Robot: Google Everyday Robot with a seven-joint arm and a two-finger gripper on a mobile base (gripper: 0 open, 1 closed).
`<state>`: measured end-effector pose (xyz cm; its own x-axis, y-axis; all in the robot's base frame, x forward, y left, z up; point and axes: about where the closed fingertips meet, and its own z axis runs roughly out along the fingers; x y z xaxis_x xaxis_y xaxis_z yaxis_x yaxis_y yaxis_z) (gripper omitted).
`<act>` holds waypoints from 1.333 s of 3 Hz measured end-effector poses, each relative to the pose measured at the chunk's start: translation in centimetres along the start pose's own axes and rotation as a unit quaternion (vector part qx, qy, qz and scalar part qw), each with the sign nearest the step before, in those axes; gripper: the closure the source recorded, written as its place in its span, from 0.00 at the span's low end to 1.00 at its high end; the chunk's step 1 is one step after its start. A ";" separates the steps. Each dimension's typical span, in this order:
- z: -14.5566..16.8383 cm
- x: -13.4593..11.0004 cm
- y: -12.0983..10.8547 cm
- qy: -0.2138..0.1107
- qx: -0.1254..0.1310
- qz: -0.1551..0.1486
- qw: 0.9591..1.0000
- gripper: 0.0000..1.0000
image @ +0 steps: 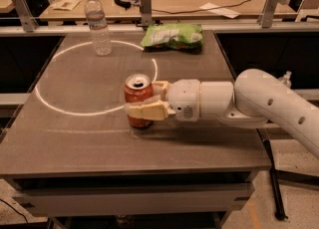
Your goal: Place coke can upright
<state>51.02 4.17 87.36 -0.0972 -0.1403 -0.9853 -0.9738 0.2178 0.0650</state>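
Observation:
The coke can (pixel 137 92) is a small red can with a silver top and pull tab. It stands upright on the grey table (pixel 99 138), near the middle, on the edge of a white ring. My gripper (pixel 145 101) reaches in from the right on a white arm. Its cream fingers (pixel 148 110) lie on either side of the can, one in front and one behind, open around its body. The can's base rests on the table.
A clear plastic water bottle (pixel 97 24) stands at the back left. A green chip bag (pixel 173 36) lies at the back centre. A second table with clutter runs behind. Metal posts (pixel 145 5) stand along the far edge.

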 end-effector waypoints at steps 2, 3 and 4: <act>-0.6 0.8 0.1 0.012 0.008 0.005 1.000 0.00; -1.6 1.6 0.0 0.026 0.002 0.007 1.000 0.00; -2.2 2.6 -1.1 0.062 -0.035 0.029 0.997 0.00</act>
